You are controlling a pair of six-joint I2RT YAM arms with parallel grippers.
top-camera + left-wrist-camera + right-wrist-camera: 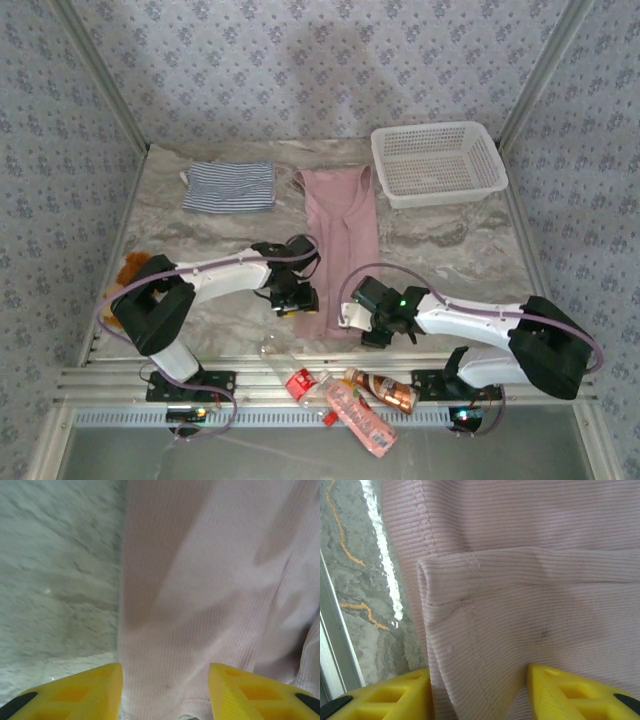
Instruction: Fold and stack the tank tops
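Two spread grippers (pixel 165 692) (pixel 479 692) straddle the pink tank top (pixel 340 225).

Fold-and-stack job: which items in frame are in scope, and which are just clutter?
In scope: striped tank top; pink tank top.
Clutter: white basket; brown plush toy; drink bottles at the near edge.

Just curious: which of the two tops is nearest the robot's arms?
The pink top, between the left tool and right tool; the striped top lies farther back.
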